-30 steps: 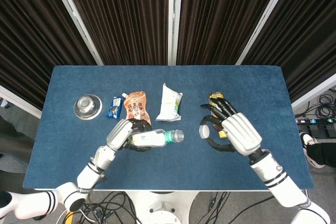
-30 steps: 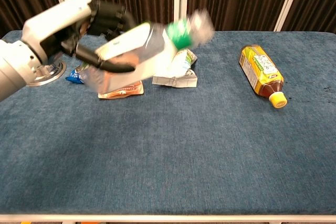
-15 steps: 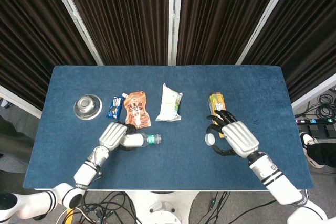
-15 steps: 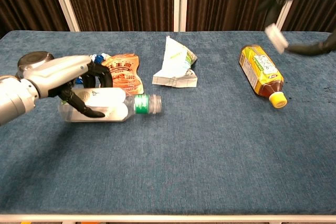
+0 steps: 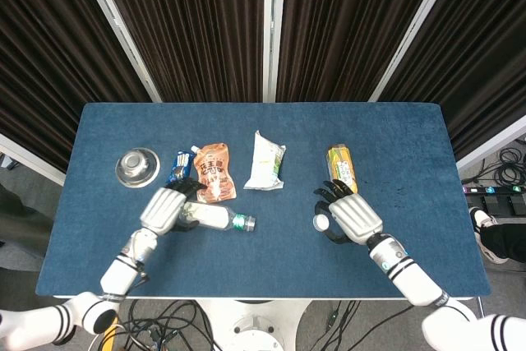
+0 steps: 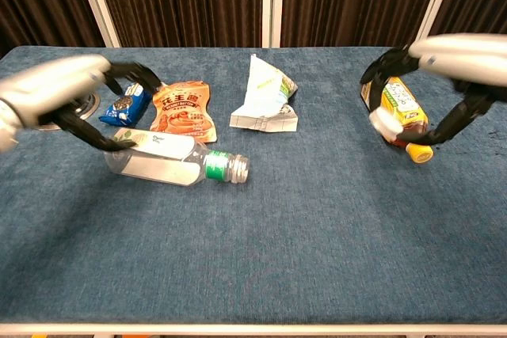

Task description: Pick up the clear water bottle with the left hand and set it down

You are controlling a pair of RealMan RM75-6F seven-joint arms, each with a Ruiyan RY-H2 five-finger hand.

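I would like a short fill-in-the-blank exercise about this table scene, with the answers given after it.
1. The clear water bottle lies on its ____ on the table.
2. The band below its mouth is ____.
3. The metal bowl stands at the table's ____ end in the head view.
4. The tea bottle has a ____ cap.

Answers: side; green; left; yellow

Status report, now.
Left hand open, fingers around bottle. Bottle lying on its side on the table. Right hand open, above tea bottle. Nothing blocking.
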